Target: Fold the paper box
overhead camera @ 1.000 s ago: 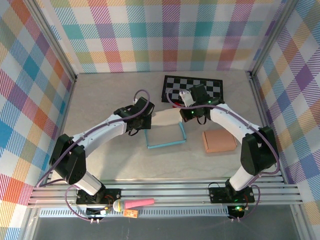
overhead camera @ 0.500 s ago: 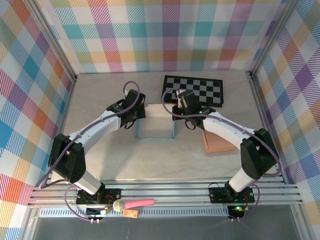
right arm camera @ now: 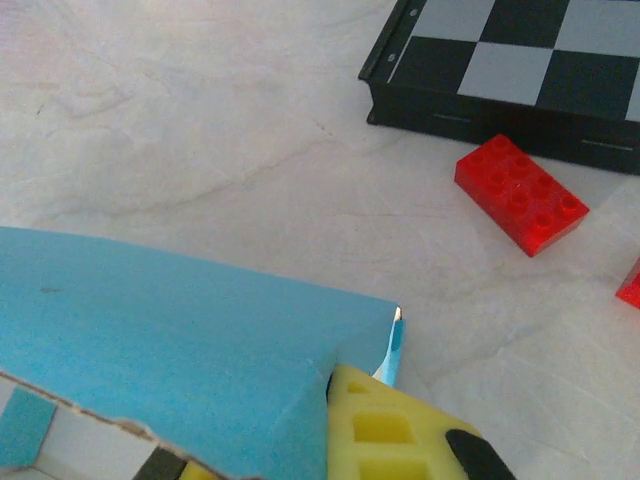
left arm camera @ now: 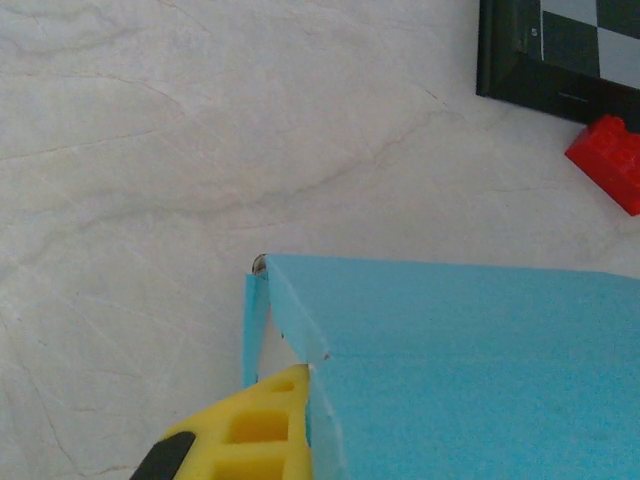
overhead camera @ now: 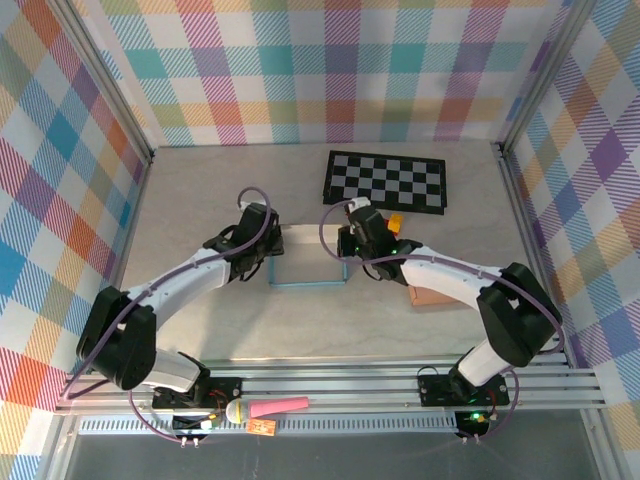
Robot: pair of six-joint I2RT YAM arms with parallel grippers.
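The left arm stretched forward and inward, its left gripper (overhead camera: 264, 243) clamped on the left wall of the paper box (left arm camera: 460, 370), which sat mid-table before the chessboard (overhead camera: 388, 180). The right arm bent inward, its right gripper (overhead camera: 349, 246) pinching the right wall.

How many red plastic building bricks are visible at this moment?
2. One red plastic building brick lies on the table just before the black-and-white chessboard; a second red piece, cut off at the right wrist view's edge, lies nearer. More may be hidden.
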